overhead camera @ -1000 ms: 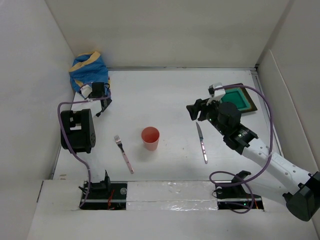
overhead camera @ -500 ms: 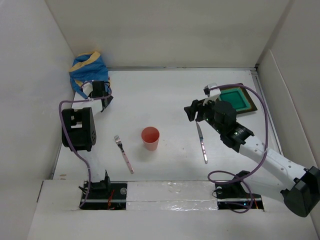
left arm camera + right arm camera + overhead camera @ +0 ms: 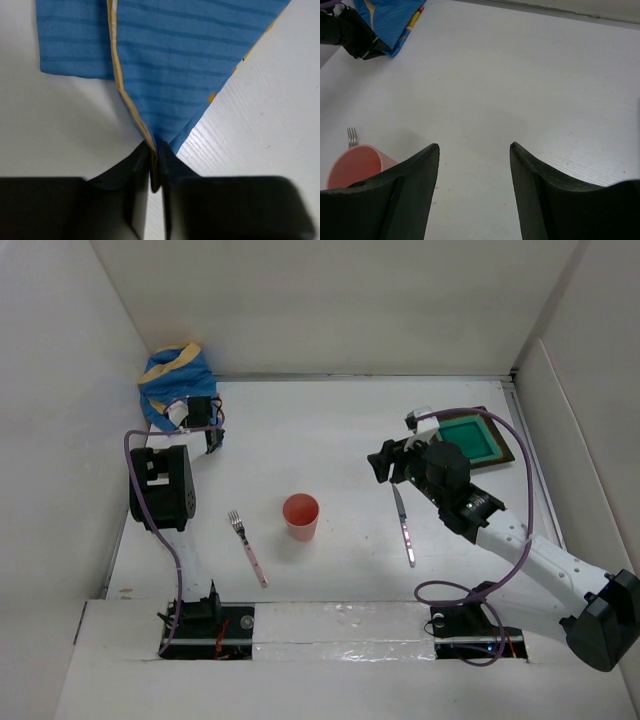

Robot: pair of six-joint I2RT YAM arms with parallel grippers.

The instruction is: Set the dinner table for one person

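Inside the left claw (image 3: 154, 172) lies blue cloth (image 3: 190, 65)

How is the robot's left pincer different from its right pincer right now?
The left pincer is shut, pinching the edge of the blue cloth; the right pincer is open and holds nothing. The left pincer is at the far left corner of the table; the right pincer hovers near the knife. Both are black.

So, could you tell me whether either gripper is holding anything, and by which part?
The left gripper pinches the blue cloth by its yellow-trimmed edge; the right gripper is open and empty.
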